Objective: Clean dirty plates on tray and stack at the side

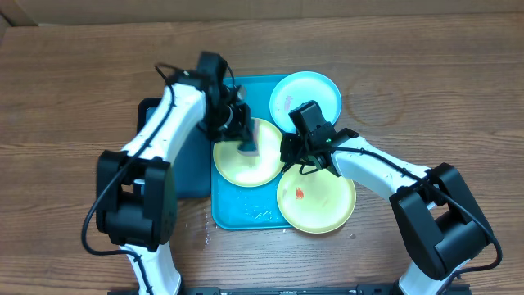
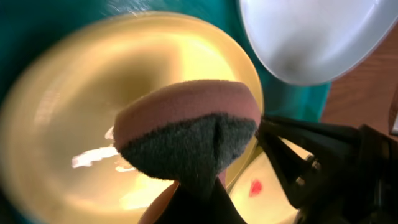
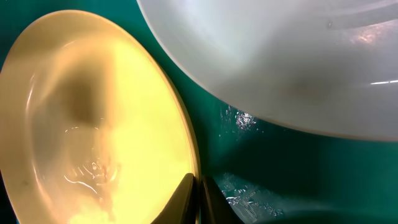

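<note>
Overhead view: we are scrubbing the middle plate (image 1: 237,168), which lies on the tray (image 1: 233,215) between the blue plate (image 1: 307,97) and the front plate (image 1: 323,205). The left jaws pinch the sponge (image 2: 186,124) and hold it in the air above the plate's far part. The right jaws are pressed together on that plate's right rim, steadying it. We judge the step needs a firm rim hold, small circular sweeps over the wet centre, and no nudging of the blue plate close by. The front plate's orange smear (image 1: 300,193) is not yet cleaned.

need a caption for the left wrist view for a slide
Left gripper pinches a pink-and-grey sponge over a yellow-green plate on the turquoise tray, light blue plate beside it
</note>
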Controlling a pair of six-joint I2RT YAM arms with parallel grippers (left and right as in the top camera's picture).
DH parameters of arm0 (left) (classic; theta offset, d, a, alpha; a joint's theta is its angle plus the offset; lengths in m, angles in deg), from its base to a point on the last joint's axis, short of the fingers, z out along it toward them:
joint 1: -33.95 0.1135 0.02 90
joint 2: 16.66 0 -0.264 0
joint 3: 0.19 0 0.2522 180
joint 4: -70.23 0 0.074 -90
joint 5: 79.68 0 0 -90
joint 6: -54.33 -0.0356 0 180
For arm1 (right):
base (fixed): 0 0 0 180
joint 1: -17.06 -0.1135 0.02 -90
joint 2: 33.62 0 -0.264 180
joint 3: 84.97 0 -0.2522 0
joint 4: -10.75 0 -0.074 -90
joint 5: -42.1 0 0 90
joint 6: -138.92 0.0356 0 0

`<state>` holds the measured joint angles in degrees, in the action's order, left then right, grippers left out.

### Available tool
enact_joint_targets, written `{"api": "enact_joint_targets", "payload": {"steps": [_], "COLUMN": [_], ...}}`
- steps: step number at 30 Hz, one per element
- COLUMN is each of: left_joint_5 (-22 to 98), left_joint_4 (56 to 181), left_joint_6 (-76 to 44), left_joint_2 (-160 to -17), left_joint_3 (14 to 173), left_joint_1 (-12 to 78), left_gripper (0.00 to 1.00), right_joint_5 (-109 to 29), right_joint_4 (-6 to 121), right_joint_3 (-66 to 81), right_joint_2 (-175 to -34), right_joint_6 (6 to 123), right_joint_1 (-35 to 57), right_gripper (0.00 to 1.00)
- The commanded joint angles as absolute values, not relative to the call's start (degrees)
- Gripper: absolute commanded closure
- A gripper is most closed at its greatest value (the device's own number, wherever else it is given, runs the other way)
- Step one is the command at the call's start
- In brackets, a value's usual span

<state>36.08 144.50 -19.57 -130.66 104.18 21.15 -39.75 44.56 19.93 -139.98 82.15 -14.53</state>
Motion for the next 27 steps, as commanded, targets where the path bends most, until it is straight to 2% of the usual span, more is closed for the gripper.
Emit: {"api": "enact_joint_targets", "payload": {"steps": [1, 12, 17, 20, 27], "left_joint_5": [26.7, 13.61, 12.47, 14.77, 28.49], "left_joint_4": [147.54, 144.48, 143.08, 141.2, 134.21], "left_joint_6": [-21.97, -19.7, -18.58, -17.64, -19.41], "left_joint_2": [-129.87, -130.16, -130.16, -130.16, -130.18], "left_joint_3": [107.15, 96.57, 93.36, 91.45, 88.37], "left_joint_1": [20.78, 18.2, 18.81, 18.62, 17.57], "left_gripper": [0.96, 0.96, 0.96, 0.96, 0.96], "right_joint_5": [-39.67, -39.67, -39.67, -39.67, -39.67], "right_joint_4": [43.67, 43.69, 43.65, 43.65, 43.65], "right_joint_3": [20.14, 20.14, 20.14, 20.14, 20.14], "right_joint_2": [-140.42, -140.42, -140.42, -140.42, -140.42], "right_joint_6": [82.15, 82.15, 82.15, 82.15, 82.15], "right_joint_1": [-14.79, -14.79, -14.79, -14.79, -14.79], "right_gripper": [0.94, 0.94, 0.94, 0.94, 0.94]}}
